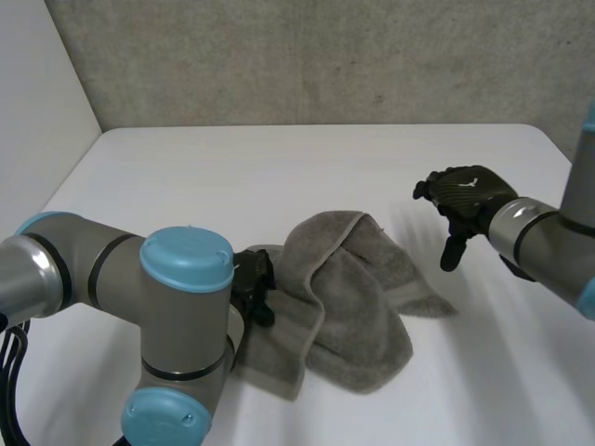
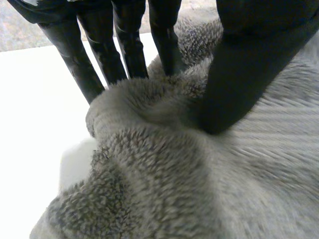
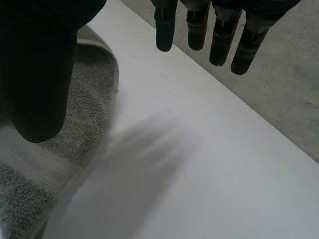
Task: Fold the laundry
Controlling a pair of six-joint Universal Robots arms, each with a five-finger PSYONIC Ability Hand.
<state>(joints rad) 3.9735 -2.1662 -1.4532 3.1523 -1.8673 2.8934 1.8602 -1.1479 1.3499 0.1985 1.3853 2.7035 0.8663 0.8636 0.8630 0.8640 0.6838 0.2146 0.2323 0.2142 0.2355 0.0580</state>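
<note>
Grey towel (image 1: 349,311) crumpled on table (image 1: 279,177), left robot hand (image 1: 253,282) pinching it

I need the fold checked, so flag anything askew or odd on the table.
The grey towel lies crumpled and lopsided, one flap thrown over unevenly, edges not aligned. The left hand pinches a ridge of it; the right hand hangs open beside it.

The left hand (image 1: 253,283) was held low with fingers (image 2: 124,45) and thumb pinched on a towel (image 1: 353,307) fold; the right hand (image 1: 468,197) was held raised, fingers (image 3: 223,40) relaxed and spread
</note>
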